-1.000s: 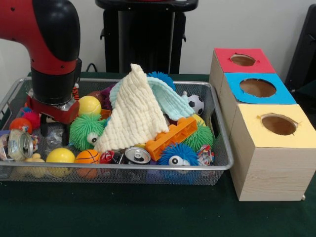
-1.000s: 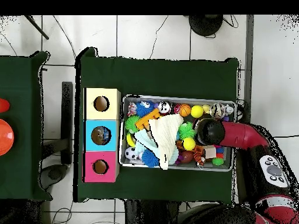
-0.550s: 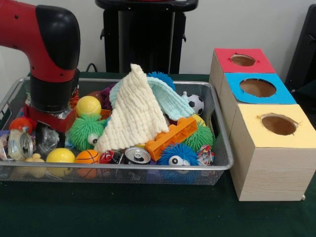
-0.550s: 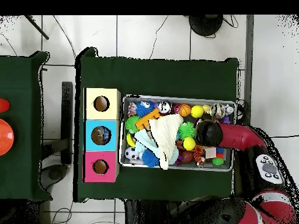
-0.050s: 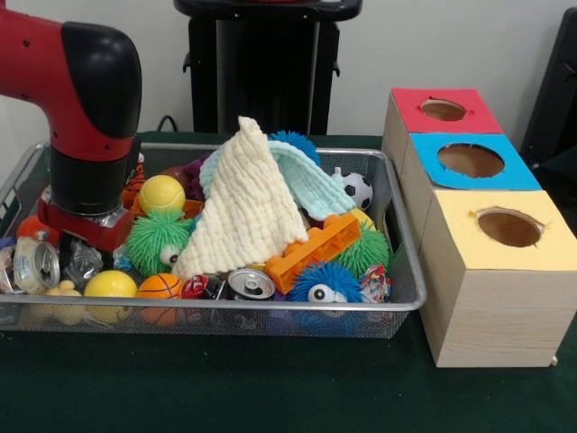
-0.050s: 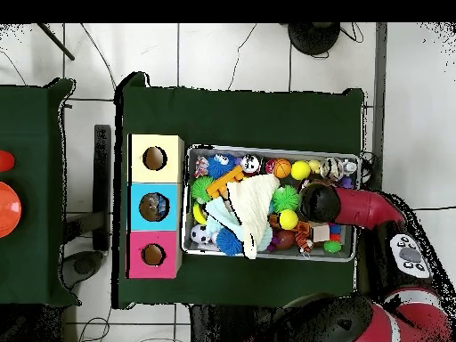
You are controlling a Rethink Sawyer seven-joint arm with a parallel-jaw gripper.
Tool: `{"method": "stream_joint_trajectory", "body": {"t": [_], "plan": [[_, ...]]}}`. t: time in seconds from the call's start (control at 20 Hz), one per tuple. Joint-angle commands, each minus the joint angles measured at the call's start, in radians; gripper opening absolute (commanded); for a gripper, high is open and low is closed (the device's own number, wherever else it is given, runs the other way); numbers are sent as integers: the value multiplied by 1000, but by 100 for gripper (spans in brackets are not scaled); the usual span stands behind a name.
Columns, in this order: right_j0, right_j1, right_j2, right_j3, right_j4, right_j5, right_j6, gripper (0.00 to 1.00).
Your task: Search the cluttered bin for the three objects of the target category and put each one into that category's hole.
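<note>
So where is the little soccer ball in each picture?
Front view: the soccer ball sits at the back of the wire bin, toward the right end, nearest the boxes.
Overhead view: the soccer ball lies in the bin's lower left corner, next to the red-topped box.
Shared landmark: the cream cloth heaped in the middle of the bin; the ball lies just past it on the side toward the boxes.

Red and black arm (image 5: 86,108) bent at elbow, wrist pointed straight down at picture's left. Gripper (image 5: 79,254) lowered deep; fingers mostly hidden, opening not discernible. Overhead: arm (image 6: 356,207) extended from lower right.
</note>
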Motion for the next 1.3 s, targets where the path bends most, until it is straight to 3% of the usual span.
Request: {"method": "stream_joint_trajectory", "body": {"t": [0.05, 0.3, 0.35, 0.45, 0.65, 0.9, 1.3], "plan": [[-30, 110, 55, -28, -12, 35, -35, 100], [-41, 105, 70, -23, 1, 79, -62, 100], [-45, 104, 75, -23, 4, 88, -68, 0], [-25, 88, 53, -20, 27, 148, -46, 0], [-48, 75, 97, -33, 78, 288, -119, 0], [-76, 79, 144, 19, 115, 350, -152, 0], [-51, 29, 145, 56, 148, 499, -124, 0]]}}
